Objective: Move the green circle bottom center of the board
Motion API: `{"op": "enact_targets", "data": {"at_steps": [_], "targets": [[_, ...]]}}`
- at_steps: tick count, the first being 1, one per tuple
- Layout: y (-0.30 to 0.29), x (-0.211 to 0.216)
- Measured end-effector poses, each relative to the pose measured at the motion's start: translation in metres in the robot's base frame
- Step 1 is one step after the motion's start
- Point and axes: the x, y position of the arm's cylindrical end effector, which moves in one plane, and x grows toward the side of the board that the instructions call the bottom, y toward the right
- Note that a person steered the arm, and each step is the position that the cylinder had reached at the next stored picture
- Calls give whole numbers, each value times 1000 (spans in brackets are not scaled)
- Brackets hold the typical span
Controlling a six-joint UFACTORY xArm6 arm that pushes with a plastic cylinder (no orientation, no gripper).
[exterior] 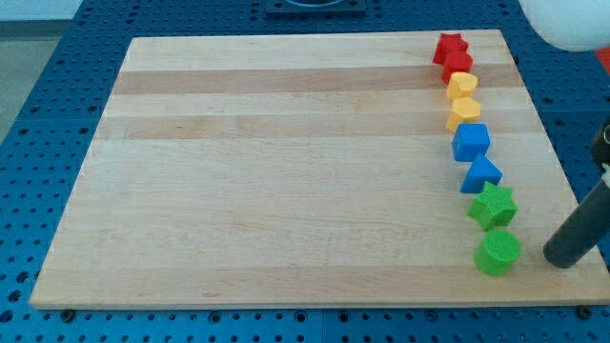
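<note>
The green circle (498,253) sits near the board's bottom right, at the lower end of a column of blocks. My tip (563,255) rests on the board just to the right of it, with a small gap between them. Above the green circle lies a green star (494,205), then a blue triangle (481,174) and a blue cube (470,141).
Higher in the column are a yellow hexagon (464,113), a yellow heart (462,86), and two red blocks, a star (450,46) above another red piece (458,66). The wooden board (286,171) lies on a blue perforated table. A white round object (572,21) is at top right.
</note>
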Motion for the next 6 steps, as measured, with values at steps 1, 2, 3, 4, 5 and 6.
{"op": "enact_targets", "data": {"at_steps": [1, 2, 3, 4, 5, 6], "targets": [[0, 0], [0, 0], [-6, 0], [-17, 0], [-28, 0], [-41, 0]]}}
